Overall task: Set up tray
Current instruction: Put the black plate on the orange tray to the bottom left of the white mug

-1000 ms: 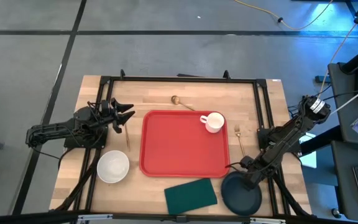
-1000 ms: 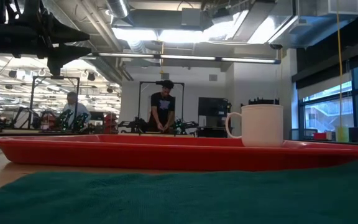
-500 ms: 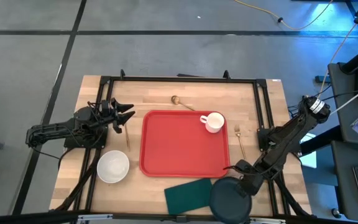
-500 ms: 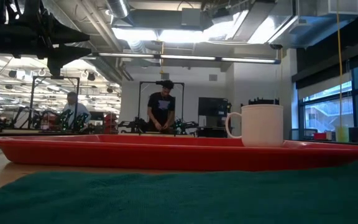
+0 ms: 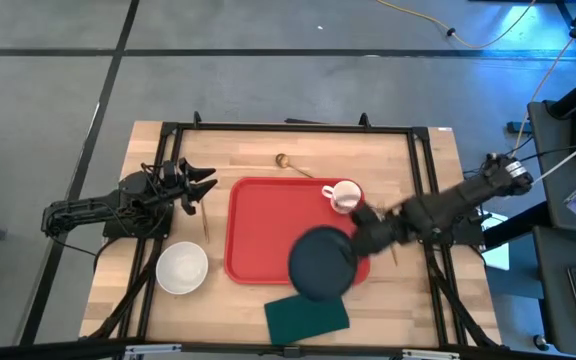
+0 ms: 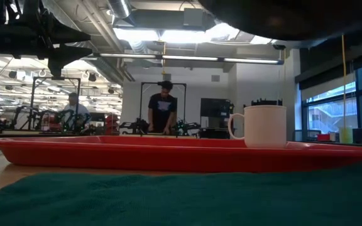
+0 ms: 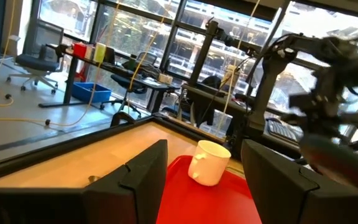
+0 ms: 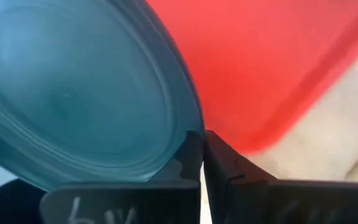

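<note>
high view, 1 tray [image 5: 268, 235], 1 mug [image 5: 343, 195], 1 plate [image 5: 321, 265]

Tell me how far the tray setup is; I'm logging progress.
Done: white mug stands on the red tray. In hand: right gripper carries the dark plate above the tray. Left: white bowl, green cloth and cutlery remain on the table; left gripper waits open.

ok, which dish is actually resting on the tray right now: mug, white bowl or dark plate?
The white mug, at the tray's far right corner. The white bowl sits on the table; the dark plate hangs in the right gripper.
</note>
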Robot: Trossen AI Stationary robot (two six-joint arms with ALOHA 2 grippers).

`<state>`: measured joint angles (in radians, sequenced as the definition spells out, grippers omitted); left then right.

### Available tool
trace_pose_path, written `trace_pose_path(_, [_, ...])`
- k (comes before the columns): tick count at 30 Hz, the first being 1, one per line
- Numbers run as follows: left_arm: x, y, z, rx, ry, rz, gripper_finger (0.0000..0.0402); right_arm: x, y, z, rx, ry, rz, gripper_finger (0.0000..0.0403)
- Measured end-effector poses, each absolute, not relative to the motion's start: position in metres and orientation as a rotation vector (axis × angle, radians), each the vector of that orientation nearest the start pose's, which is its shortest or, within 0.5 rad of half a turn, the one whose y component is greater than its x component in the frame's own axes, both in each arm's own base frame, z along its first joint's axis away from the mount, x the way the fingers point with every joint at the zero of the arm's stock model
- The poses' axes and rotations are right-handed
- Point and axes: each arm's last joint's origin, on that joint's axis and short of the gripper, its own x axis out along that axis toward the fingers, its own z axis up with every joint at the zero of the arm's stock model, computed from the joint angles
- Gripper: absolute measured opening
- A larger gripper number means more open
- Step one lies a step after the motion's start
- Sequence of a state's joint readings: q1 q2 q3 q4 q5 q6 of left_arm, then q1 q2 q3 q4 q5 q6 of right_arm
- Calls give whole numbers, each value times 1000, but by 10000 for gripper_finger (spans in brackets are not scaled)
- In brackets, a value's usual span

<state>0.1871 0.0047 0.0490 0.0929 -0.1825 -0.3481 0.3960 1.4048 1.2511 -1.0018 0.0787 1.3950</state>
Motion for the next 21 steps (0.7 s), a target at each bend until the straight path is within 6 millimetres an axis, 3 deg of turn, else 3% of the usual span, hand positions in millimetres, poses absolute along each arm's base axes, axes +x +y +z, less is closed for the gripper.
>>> trace_pose_path(12, [91,23,189,-352,-202,341,198,295,-5,339,667,1049,-382,0])
trace_pose_path(21, [91,23,189,-352,-203,343,198,347,-53,353,376,1214,-262,0])
